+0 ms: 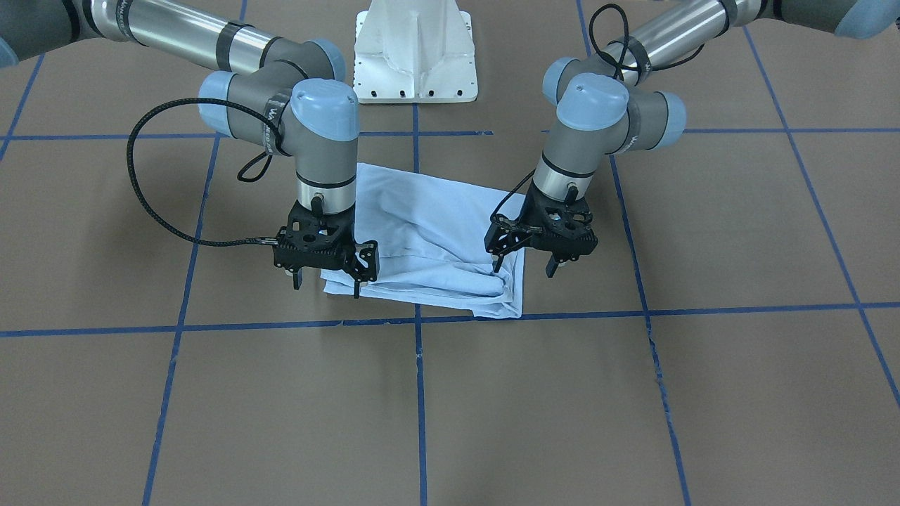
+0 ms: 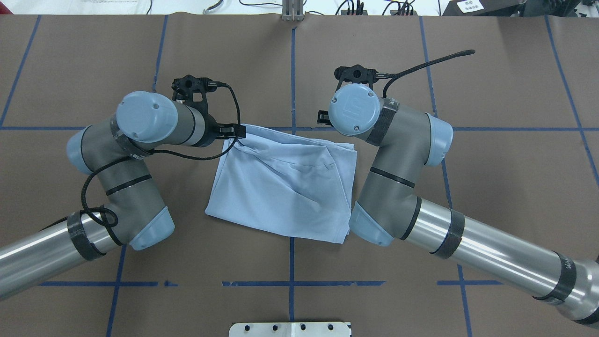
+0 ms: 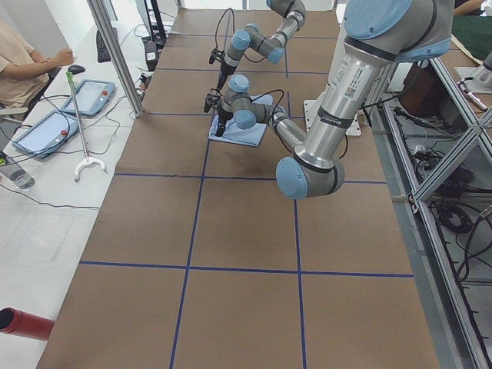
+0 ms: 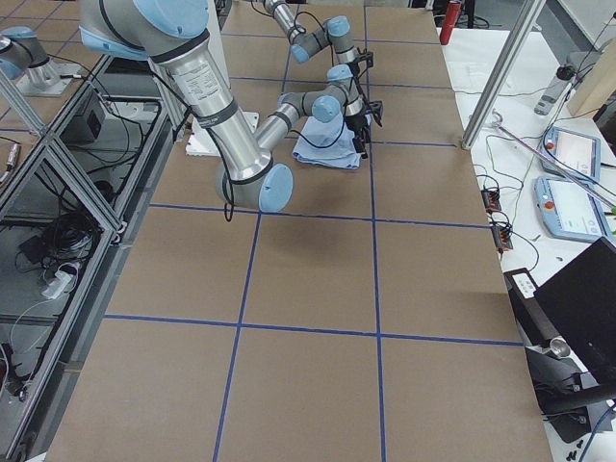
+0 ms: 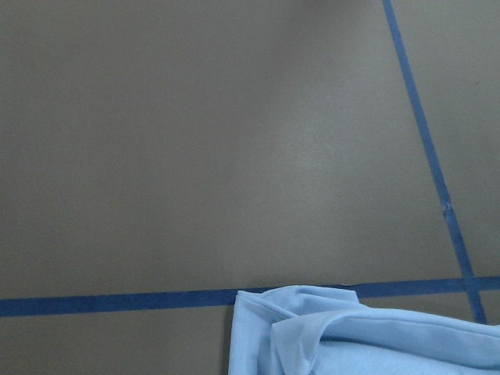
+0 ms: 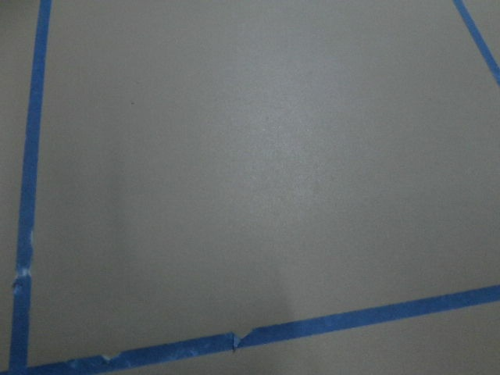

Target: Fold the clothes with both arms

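The light blue T-shirt lies folded into a rumpled rectangle at the middle of the table; it also shows in the overhead view. Its print, collar and tag are hidden. My left gripper is open and empty. It hovers just above the shirt's corner nearest the front-facing camera, one finger over the cloth and one beyond the edge. My right gripper is open and empty above the opposite corner on that same side. The left wrist view shows a bunched shirt corner. The right wrist view shows only table.
The brown table is marked with a grid of blue tape lines. The white pedestal base stands behind the shirt. A seated person and tablets are beyond the table's far side edge.
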Controlling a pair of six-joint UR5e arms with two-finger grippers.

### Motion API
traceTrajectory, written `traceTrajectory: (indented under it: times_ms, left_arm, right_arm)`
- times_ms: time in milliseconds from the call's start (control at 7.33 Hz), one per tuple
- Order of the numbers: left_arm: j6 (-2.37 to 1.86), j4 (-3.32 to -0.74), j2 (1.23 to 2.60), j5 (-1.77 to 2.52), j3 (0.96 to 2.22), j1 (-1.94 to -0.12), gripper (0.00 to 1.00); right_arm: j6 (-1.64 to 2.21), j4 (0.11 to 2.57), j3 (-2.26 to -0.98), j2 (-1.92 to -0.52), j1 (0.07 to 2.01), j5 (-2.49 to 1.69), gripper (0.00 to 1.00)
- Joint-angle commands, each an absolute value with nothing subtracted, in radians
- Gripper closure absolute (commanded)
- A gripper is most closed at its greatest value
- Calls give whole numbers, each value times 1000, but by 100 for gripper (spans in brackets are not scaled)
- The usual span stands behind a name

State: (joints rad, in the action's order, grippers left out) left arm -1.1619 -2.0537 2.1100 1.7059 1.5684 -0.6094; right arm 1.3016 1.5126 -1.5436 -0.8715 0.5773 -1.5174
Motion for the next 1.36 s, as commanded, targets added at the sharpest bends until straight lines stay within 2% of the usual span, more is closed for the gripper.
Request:
traceTrajectory:
  times_ms: [0, 409, 955, 1227]
  left_arm:
    - [-1152, -2054, 2108, 1658, 1569, -572, 0]
    - [-1157, -2045, 2115, 1635, 1557, -526, 0]
    - [-1155, -2046, 2169, 1571, 1456, -535, 0]
    - [-1154, -2049, 2293, 1568, 1299, -598, 0]
  right_arm:
    - [1299, 1514, -1548, -874, 577, -1523, 0]
    - [1301, 1513, -1549, -877, 577, -1523, 0]
    - [1298, 1509, -1548, -882, 581, -1523, 0]
    - [1298, 1508, -1548, -882, 581, -1523, 0]
